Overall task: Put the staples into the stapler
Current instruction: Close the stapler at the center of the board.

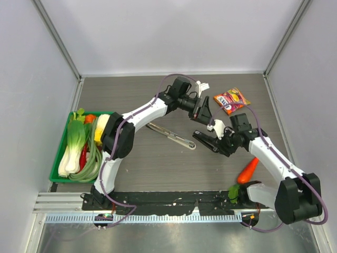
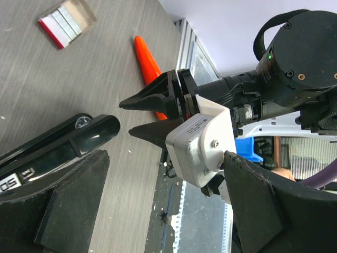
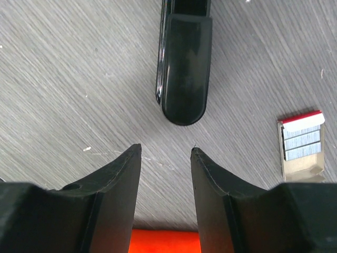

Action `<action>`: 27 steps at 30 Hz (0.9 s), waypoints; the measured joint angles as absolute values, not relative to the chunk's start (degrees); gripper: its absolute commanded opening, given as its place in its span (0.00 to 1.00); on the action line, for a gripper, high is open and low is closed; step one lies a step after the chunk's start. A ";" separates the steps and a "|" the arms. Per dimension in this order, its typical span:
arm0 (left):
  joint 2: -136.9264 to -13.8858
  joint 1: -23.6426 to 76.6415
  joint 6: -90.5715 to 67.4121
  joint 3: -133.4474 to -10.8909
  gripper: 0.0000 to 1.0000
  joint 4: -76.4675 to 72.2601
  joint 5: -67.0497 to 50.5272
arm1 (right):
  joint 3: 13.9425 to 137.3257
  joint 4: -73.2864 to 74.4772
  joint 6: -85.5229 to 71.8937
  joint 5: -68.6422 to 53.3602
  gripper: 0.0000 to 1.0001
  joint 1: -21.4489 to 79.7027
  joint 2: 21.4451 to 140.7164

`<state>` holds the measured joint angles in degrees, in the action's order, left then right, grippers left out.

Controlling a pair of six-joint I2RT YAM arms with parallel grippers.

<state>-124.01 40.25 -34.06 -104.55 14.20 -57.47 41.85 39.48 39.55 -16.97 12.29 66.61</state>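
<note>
From my seat, the black stapler [image 3: 184, 74] is my reference: it lies flat on the grey wood-grain table [image 3: 63, 79], and its rounded end points at the right gripper [image 3: 166, 149]. That gripper hovers just short of the end. Its two fingers stand apart with only bare table between them, so it grips nothing and does not touch the stapler. The staples [image 3: 301, 145] sit to the right of the stapler's rounded end in the right wrist view, apart from it and untouched. The small box is open, showing grey strips and a red edge. The left gripper [image 2: 166, 155] hangs on the other side of the stapler and faces the right gripper. Its fingers are spread wide and hold nothing. In its camera the stapler runs off to the lower left and the box lies beyond it on the table. A carrot [image 2: 147, 60] lies on the right gripper's side of the stapler, well clear of it. From above, a snack packet [image 1: 231, 100] lies farther back from the stapler. A long silvery metal item [image 1: 171, 136] lies on its tray side, and the green tray [image 1: 59, 176] of vegetables is well apart at the table's left.
</note>
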 measured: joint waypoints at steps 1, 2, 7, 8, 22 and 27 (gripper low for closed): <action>-123.98 40.36 -33.93 -104.55 0.93 14.24 -57.71 | 41.36 39.53 39.68 -16.84 0.48 12.27 65.80; -123.98 40.58 -33.74 -104.55 0.94 14.44 -57.93 | 40.84 39.77 39.86 -16.71 0.48 12.25 64.99; -123.22 40.49 -29.98 -104.99 0.96 18.33 -58.33 | 40.36 40.86 40.40 -16.47 0.51 12.32 63.51; -122.58 40.01 -28.38 -105.01 0.98 19.68 -58.11 | 40.36 40.91 40.32 -16.53 0.52 12.32 63.11; -95.57 5.50 -7.84 -84.42 1.00 33.39 -50.00 | 51.59 29.52 33.58 -19.90 0.66 28.38 69.21; -95.33 3.36 -3.49 -79.00 1.00 37.17 -49.06 | 54.41 25.10 29.95 -19.46 0.67 35.92 83.53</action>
<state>-95.33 3.36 -3.49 -79.00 37.17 -49.06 54.41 25.10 29.95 -19.46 35.92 83.53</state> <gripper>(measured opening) 0.996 0.663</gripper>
